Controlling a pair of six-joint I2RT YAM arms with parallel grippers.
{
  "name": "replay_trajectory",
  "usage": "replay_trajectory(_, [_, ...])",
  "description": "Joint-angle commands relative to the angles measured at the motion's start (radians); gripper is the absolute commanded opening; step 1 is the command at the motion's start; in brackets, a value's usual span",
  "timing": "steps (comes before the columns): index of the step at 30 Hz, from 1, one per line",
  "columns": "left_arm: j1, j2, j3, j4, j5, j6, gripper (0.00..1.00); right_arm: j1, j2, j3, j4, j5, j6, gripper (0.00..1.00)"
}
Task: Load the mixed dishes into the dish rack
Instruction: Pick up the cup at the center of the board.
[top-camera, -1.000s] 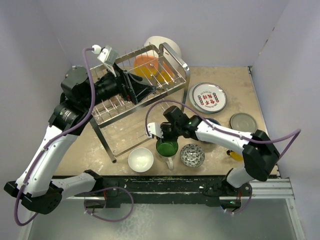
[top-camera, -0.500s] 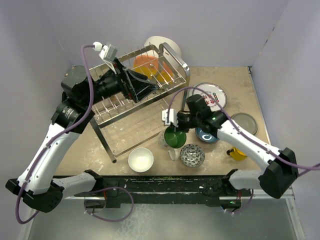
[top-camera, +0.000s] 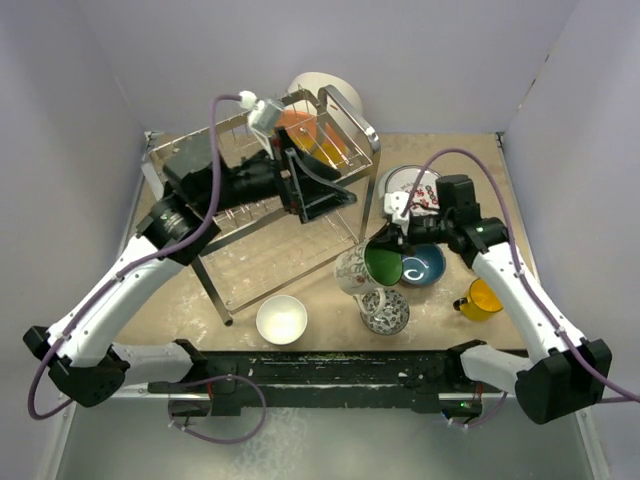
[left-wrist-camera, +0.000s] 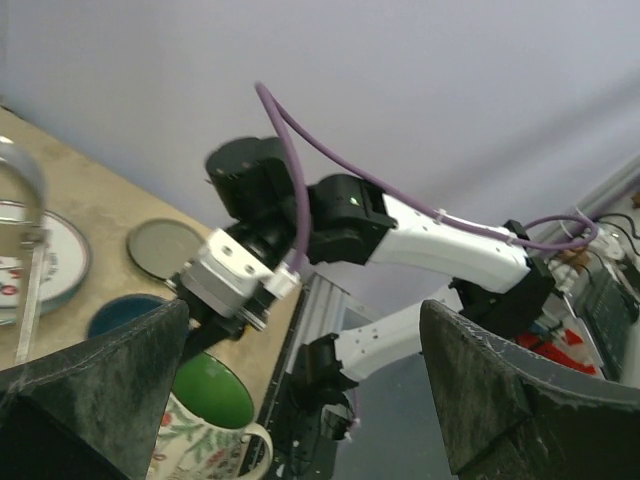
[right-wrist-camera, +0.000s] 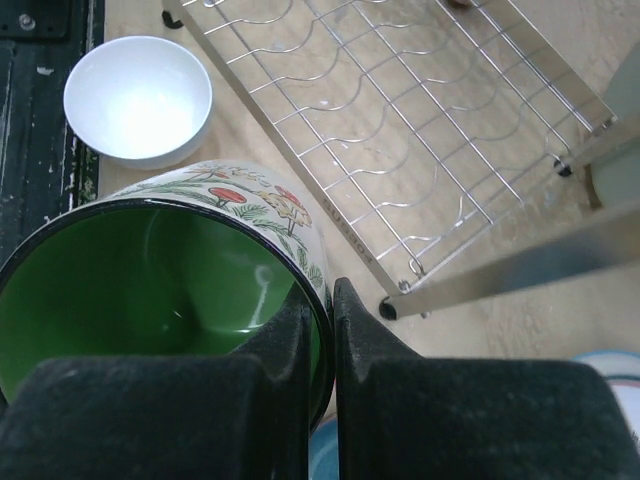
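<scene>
At lower centre of the top view, the white bowl and the small grey-patterned bowl stand near the table's front edge, with the yellow cup at lower right. Just above them, the right gripper is clamped on the rim of the green mug, one finger inside and one outside. The mug is tilted, between the dish rack at centre left and the dark blue bowl. Farther up, the red-lettered white plate lies right of the rack. The left gripper, jaws spread wide and holding nothing, hangs over the rack's upper tier below the orange dishes.
</scene>
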Motion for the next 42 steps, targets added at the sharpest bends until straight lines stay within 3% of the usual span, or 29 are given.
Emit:
replay_trajectory(1, [-0.139,0.044,0.062,0.053,-0.058,0.042,0.99,-0.127,-0.06,0.08,0.008,-0.242,0.027,0.0])
replay_trajectory(9, [-0.349,0.119,0.009,0.13,-0.175,0.054,0.99,-0.402,-0.112,0.082,0.044,-0.309,0.125,0.0])
replay_trajectory(16, [-0.486,0.137,-0.222,0.409,-0.296,-0.091,0.95,-0.581,-0.096,0.066,0.07,-0.409,0.225,0.0])
replay_trajectory(23, [-0.597,0.132,-0.429,0.664,-0.496,-0.277,0.95,-0.6,-0.113,-0.062,0.24,-0.431,0.395,0.0])
replay_trajectory(31, [-0.693,0.169,-0.649,0.901,-0.822,-0.539,0.93,-0.599,-0.092,-0.119,0.332,-0.411,0.438,0.0])
replay_trajectory(42, [-0.726,0.254,-0.761,0.926,-1.097,-0.883,0.93,-0.6,-0.065,-0.207,0.48,-0.483,0.547,0.0])
